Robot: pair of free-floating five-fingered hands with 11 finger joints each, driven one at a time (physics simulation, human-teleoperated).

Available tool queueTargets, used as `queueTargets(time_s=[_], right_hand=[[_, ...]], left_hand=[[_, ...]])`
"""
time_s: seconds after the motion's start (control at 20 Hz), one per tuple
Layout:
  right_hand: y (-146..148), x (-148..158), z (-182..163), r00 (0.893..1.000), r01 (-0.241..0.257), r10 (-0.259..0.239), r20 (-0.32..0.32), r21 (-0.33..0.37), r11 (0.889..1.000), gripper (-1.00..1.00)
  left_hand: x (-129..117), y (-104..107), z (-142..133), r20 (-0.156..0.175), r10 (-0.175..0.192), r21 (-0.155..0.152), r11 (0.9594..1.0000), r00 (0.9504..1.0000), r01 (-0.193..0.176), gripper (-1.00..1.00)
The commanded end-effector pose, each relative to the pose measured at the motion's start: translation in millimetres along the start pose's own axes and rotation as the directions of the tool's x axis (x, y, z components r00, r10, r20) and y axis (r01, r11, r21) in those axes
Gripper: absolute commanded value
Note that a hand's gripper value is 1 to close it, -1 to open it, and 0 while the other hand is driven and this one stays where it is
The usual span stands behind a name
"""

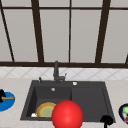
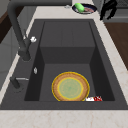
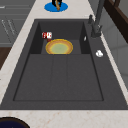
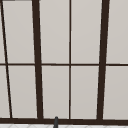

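Red ball (image 1: pixel 67 114) before yellow plate (image 1: pixel 45 109) in dark sink (image 1: pixel 87 100).

Flat, even light fills every view, with no glare, barely any shadows, and soft blur throughout.

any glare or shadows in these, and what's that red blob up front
Front view: flat, even light, no glare on the window, and a plain red ball covers the sink's front edge and part of the plate. Left side view: the basin's far wall is slightly darker, with no cast shadow round the plate. Right side view: the same even shading, and the counter looks matte.
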Motion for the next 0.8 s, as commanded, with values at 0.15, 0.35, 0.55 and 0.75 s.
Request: queueTargets(time_s=[0.15,0.35,0.55,0.75], right_hand=[[0,0,0,1.0,0.0,0.0,0.0,0.0,1.0,0.0],[0,0,0,1.0,0.0,0.0,0.0,0.0,1.0,0.0],[0,0,0,1.0,0.0,0.0,0.0,0.0,1.0,0.0],[0,0,0,1.0,0.0,0.0,0.0,0.0,1.0,0.0]], left_hand=[[-25,-3,39,0.077,0.07,0.149,0.9855,0.9946,-0.081,1.0],[-15,6,42,0.092,0.101,0.202,0.9722,0.9906,-0.118,1.0],[-6,10,29,0.071,0.091,0.204,0.9736,0.9933,-0.104,-1.0],[20,48,17,0.069,0.011,0.124,0.9921,0.9976,-0.019,-1.0]])
